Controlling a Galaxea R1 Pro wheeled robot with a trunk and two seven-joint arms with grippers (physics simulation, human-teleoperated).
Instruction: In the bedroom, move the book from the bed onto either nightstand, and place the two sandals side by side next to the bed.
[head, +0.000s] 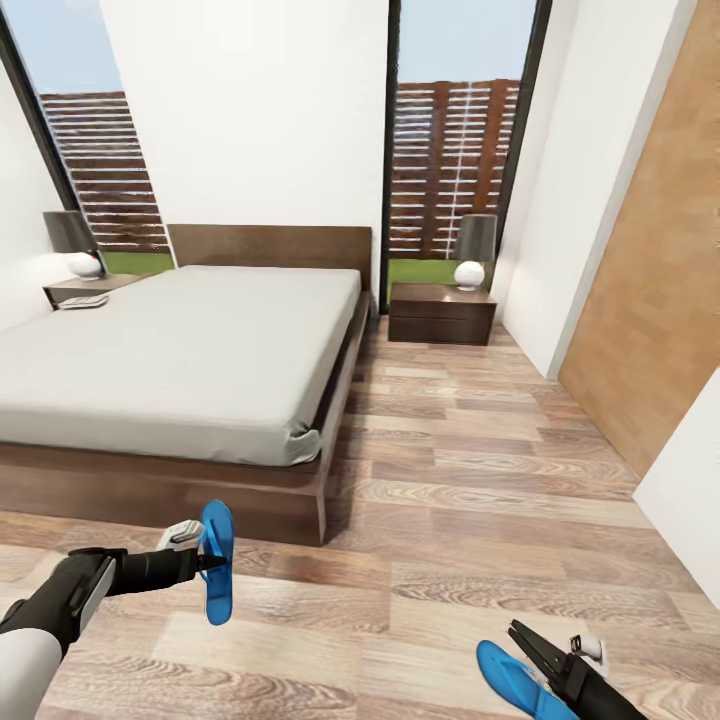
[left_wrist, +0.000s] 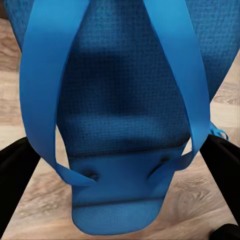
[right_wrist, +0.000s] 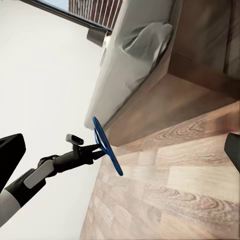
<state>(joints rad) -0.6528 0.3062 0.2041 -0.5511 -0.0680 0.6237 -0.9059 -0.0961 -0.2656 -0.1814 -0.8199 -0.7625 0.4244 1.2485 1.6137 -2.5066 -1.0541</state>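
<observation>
Brown wood planks are seen all over the floor, with white walls and tall windows behind. A big bed with a grey cover is set at the left. Its dark frame is seen low down by the floor.

Two nightstands are placed by the headboard, one on each side. On the bed, by the left nightstand, a small flat thing is seen; it may be the book, but that cannot be told. A lamp is set on the right nightstand.

One blue sandal is held up off the floor, near the foot of the bed, by the left gripper, which is closed on it. The other sandal is seen on the floor below the right gripper. That gripper is not closed on it.
</observation>
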